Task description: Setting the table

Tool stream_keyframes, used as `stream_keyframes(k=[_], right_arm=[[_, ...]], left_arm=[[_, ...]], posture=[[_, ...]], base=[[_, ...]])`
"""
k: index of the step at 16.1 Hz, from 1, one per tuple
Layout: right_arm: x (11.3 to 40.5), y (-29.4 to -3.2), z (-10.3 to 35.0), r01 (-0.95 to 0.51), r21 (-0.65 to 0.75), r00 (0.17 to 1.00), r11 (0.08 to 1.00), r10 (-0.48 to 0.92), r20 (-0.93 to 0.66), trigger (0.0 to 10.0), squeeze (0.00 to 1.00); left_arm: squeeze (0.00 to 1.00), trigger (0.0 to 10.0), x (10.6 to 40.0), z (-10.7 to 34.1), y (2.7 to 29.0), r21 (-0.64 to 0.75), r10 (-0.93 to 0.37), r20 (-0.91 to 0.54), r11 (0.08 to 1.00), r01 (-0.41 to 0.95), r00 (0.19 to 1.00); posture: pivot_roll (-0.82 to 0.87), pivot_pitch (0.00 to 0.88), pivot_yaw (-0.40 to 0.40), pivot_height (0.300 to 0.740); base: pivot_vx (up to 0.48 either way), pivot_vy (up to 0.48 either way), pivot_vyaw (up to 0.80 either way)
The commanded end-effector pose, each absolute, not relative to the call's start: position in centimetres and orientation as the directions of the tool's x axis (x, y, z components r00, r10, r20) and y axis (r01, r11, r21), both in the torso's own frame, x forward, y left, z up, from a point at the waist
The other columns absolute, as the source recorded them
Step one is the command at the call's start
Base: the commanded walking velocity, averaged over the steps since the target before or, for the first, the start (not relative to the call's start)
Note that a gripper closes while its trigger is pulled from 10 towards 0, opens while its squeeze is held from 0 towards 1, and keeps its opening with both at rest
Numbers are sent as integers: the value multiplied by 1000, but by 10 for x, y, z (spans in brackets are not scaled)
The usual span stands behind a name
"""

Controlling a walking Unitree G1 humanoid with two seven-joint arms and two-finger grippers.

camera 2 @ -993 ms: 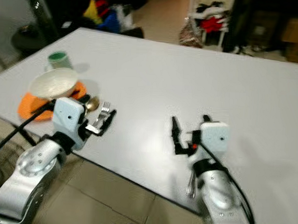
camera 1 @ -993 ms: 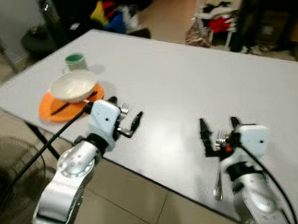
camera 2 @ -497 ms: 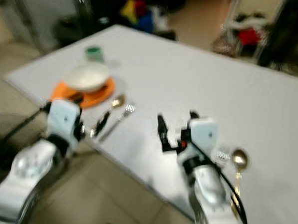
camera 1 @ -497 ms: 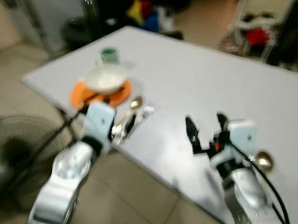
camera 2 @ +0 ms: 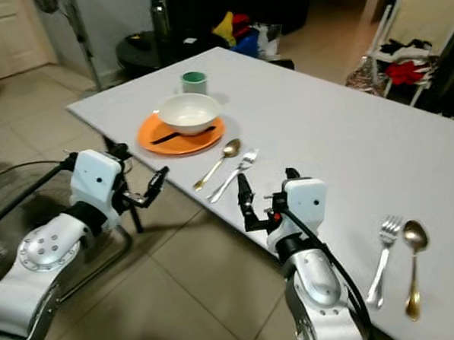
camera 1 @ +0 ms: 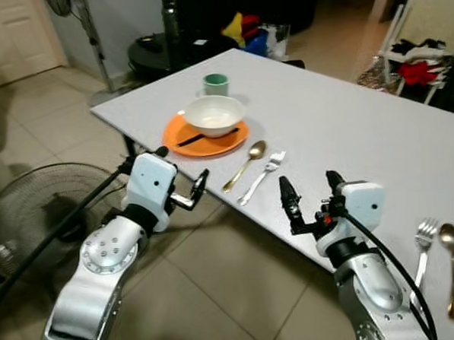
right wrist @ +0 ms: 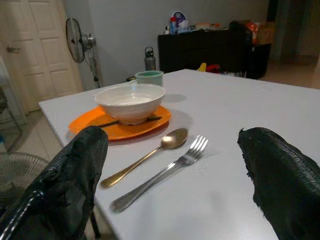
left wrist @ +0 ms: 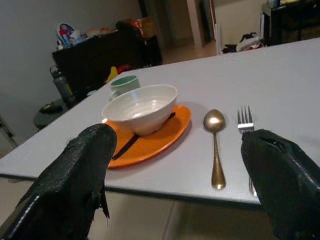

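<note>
Pulled back from the white table (camera 1: 351,123), only the left gripper now off its near edge: left gripper (camera 1: 182,192) and right gripper (camera 1: 311,199) spread, empty; orange plate (camera 1: 206,138), bowl (camera 1: 214,114) upper centre.

The two eye views look from the robot's head forward and down, from off the corner of the white table (camera 1: 352,116). Each wrist camera sits low, near table height, and looks along its own black fingers (left wrist: 75,170) toward the orange plate (right wrist: 120,129). All four views share the plate, bowl (left wrist: 140,107), spoon (right wrist: 145,157) and fork (right wrist: 165,170).
</note>
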State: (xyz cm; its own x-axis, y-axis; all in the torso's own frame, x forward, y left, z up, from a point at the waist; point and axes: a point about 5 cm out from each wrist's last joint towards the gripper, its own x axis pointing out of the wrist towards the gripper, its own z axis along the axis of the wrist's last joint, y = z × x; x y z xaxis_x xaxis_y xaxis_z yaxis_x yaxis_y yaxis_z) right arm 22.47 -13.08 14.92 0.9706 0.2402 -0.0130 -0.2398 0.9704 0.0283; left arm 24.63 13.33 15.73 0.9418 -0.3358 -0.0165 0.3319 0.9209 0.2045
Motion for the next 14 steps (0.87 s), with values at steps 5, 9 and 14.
stream_keyframes(k=[5,9,14], right_arm=[[232,-128,151,-268,39,963,963,268,0,10000,1000],[233,-128,151,-262,48,965,964,262,2,10000,1000],[233,-127,151,-266,60,964,962,266,6,10000,1000]], left_arm=[[0,10000,248,159,137,220,-317,-17,924,313,948],[0,10000,249,160,138,224,-315,-17,924,310,949],[0,10000,250,161,139,229,-319,-17,921,315,947]], posture=[[77,0,80,740],[78,0,86,740],[79,0,91,740]], base=[[0,290,480],[0,292,800],[0,291,800]])
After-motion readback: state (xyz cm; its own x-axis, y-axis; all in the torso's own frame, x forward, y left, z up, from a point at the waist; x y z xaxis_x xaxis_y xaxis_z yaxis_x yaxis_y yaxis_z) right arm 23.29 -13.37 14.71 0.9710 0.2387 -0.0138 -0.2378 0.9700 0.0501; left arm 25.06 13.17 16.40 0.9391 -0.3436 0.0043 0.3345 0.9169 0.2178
